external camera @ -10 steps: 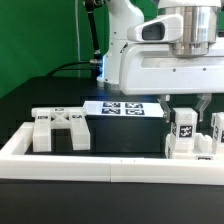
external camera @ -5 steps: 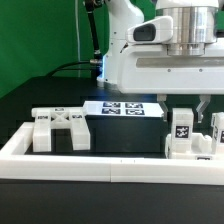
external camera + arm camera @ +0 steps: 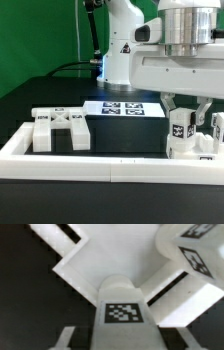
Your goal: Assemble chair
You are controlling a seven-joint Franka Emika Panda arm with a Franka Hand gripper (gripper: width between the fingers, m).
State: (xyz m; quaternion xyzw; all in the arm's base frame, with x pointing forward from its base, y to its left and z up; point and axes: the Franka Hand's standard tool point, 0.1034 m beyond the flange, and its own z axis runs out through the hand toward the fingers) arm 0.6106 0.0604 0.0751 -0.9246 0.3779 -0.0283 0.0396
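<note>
A white chair piece (image 3: 181, 132) with a square tag on its face stands upright near the exterior view's right, just inside the rail. My gripper (image 3: 186, 112) comes down over it from above and is shut on it, one finger on each side. In the wrist view the same piece (image 3: 122, 294) fills the gap between the grey fingers (image 3: 68, 336) of the gripper (image 3: 122, 339), its tag facing the camera. A cross-braced chair part (image 3: 60, 126) stands toward the exterior view's left. Another tagged chair block (image 3: 217, 130) stands right beside the held piece.
The long low white border rail (image 3: 100, 160) runs along the front and turns up the left side. The marker board (image 3: 125, 108) lies flat behind the parts. In the wrist view a tagged white block (image 3: 192, 249) and the white chair base are close to the held piece.
The hand has not shifted to the side, and both fingers still show beside the tagged piece. The grip has stayed shut on it.
</note>
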